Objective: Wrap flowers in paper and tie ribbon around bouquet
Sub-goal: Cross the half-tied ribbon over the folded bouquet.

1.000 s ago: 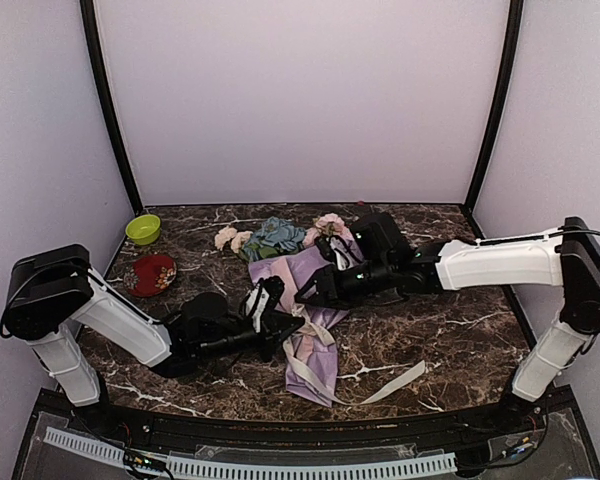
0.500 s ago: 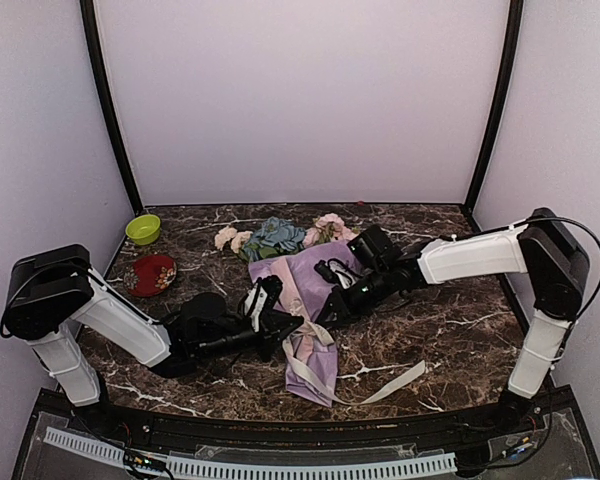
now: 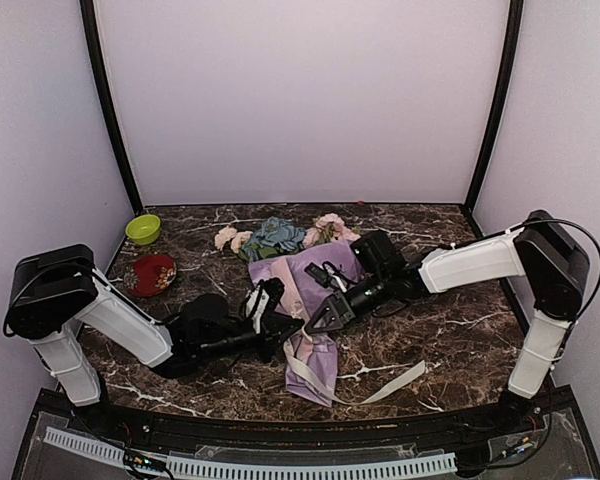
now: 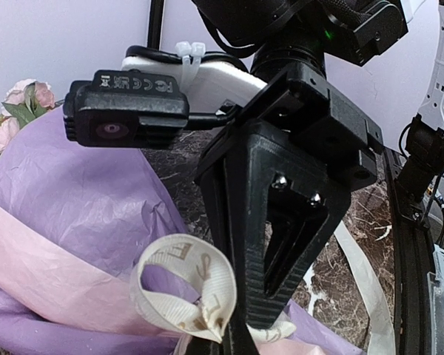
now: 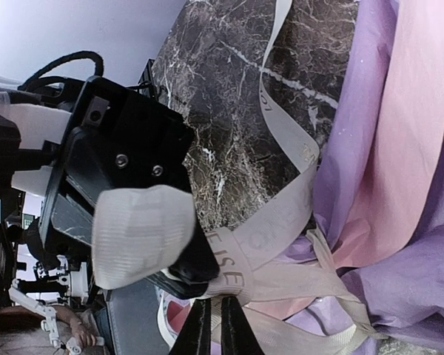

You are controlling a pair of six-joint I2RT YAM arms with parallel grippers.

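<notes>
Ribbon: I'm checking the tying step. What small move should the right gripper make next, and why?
Probably move the right gripper in, toward the left gripper, to grasp the ribbon. Both are close together beside the bouquet, but only the left looks shut on it, and it bulges in a slack loop there.
</notes>
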